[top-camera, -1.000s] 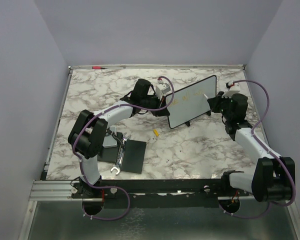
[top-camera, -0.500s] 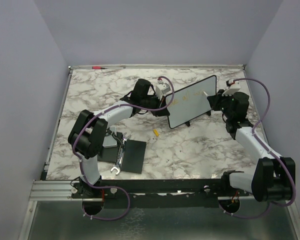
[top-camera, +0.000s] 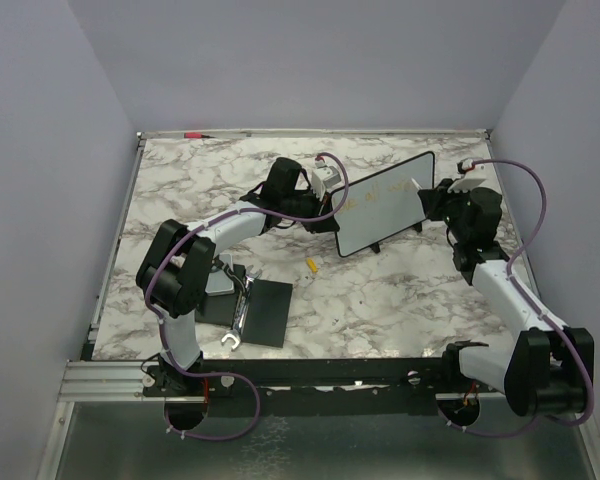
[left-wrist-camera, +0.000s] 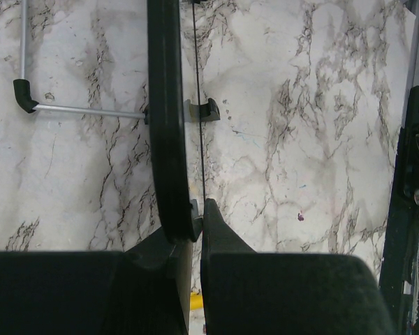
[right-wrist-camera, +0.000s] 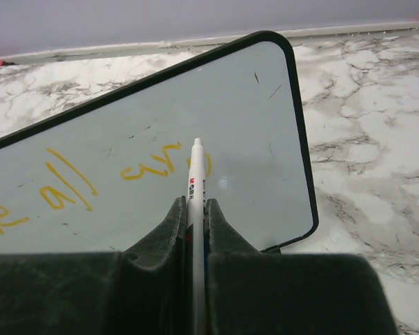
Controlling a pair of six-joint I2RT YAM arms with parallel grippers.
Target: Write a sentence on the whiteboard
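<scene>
The whiteboard (top-camera: pixel 385 205) stands propped and tilted at the back middle of the table. Its black-framed white face fills the right wrist view (right-wrist-camera: pixel 230 105). The sentence (right-wrist-camera: pixel 150 167) is yellow handwriting across the face, faint in the top view (top-camera: pixel 373 193). My left gripper (top-camera: pixel 332 200) is shut on the board's left edge; the left wrist view shows the frame (left-wrist-camera: pixel 164 125) between the jaws (left-wrist-camera: pixel 199 216). My right gripper (top-camera: pixel 432 203) (right-wrist-camera: pixel 194 206) is shut on a white marker (right-wrist-camera: pixel 195 181), whose tip points at the last yellow letter. I cannot tell whether it touches.
A flat black square pad (top-camera: pixel 265 310) lies at front left with a wrench (top-camera: pixel 238 320) beside it. A small yellow cap (top-camera: pixel 311 265) lies in front of the board. A red marker (top-camera: pixel 195 134) lies on the back edge. The board's wire stand (left-wrist-camera: pixel 77 109) rests on the marble.
My right gripper with the marker has risen a little. The left gripper and the board have stayed put.
</scene>
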